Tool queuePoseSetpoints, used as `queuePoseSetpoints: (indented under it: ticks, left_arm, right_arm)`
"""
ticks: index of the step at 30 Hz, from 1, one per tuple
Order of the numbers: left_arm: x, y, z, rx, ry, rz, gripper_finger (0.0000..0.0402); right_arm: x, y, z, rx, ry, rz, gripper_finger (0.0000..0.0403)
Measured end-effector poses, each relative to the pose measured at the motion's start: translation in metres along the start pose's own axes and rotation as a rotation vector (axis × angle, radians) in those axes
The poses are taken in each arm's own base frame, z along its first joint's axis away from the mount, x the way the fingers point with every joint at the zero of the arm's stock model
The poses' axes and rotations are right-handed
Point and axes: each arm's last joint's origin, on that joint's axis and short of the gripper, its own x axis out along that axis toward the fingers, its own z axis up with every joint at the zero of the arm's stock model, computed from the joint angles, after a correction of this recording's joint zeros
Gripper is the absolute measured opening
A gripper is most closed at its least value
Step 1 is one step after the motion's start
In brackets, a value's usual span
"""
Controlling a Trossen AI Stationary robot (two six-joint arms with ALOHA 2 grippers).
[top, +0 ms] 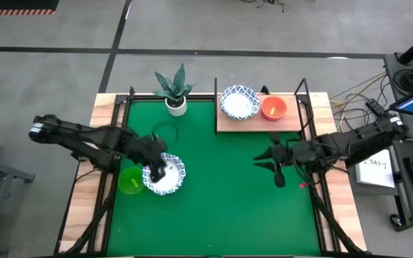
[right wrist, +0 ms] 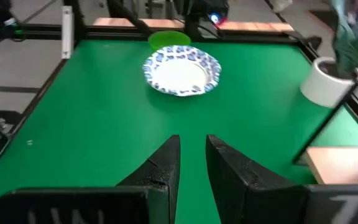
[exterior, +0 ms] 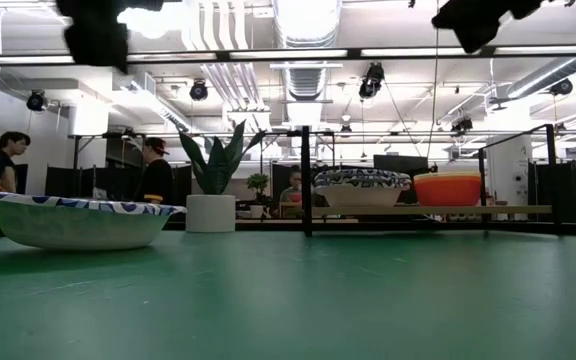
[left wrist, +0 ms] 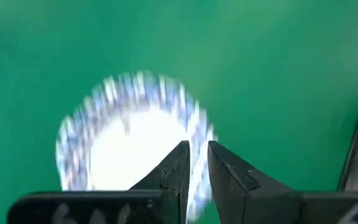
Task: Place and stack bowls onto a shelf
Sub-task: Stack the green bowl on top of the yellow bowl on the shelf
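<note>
Shelf [top: 258, 122] of light wood at the far edge of the green mat [top: 221, 193], carrying a blue-rimmed white bowl [top: 239, 102] and a red bowl [top: 273, 108] side by side, apart; nothing visible inside either. Second blue-rimmed white bowl [top: 165, 174] well apart from the shelf, on the mat's left part, empty, with a green bowl [top: 130, 180] touching its left side. White pot with spiky plant [top: 176, 92] just left of the shelf.

Left gripper [top: 155, 168] over that second bowl, fingers nearly closed with a narrow gap, well above its rim; not gripping it, bowl blurred in the left wrist view. Right gripper [top: 274, 166] in front of the shelf above the mat, fingers slightly parted, holding nothing.

Green bowl cut off at the low view's edge. Desk [top: 88, 186] edges of pale wood beside the mat.
</note>
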Motion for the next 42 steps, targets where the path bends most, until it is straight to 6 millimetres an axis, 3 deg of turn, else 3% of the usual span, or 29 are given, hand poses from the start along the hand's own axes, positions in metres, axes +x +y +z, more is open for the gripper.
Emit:
queuePoseSetpoints:
  ticks: [3, 6, 14, 20, 24, 36, 42]
  left_arm:
    - [0.007, -0.016, -0.015, 0.100, 0.247, 0.053, 0.0039]
    - [0.013, -0.030, -0.036, 0.207, 0.387, 0.124, 0.0040]
    - [0.018, -0.047, -0.082, 0.254, 0.490, 0.198, 0.0070]
    - [0.030, -0.040, -0.105, 0.272, 0.503, 0.274, 0.0124]
    - [0.044, -0.034, -0.115, 0.278, 0.505, 0.278, 0.0138]
    - [0.088, -0.013, -0.142, 0.195, 0.482, 0.213, 0.0137]
    - [0.093, -0.009, -0.146, 0.178, 0.487, 0.209, 0.0099]
  right_arm:
    - [-0.001, 0.010, -0.004, -0.038, -0.013, 0.024, 0.0066]
    - [-0.001, 0.018, -0.008, -0.051, -0.042, 0.020, 0.0066]
    - [0.002, 0.026, -0.018, -0.089, -0.080, 0.041, 0.0066]
    - [0.000, 0.026, -0.017, -0.086, -0.088, 0.042, 0.0066]
    - [0.000, 0.026, -0.017, -0.085, -0.087, 0.041, 0.0066]
    - [0.000, 0.026, -0.017, -0.086, -0.087, 0.041, 0.0066]
    - [0.000, 0.026, -0.017, -0.086, -0.087, 0.041, 0.0066]
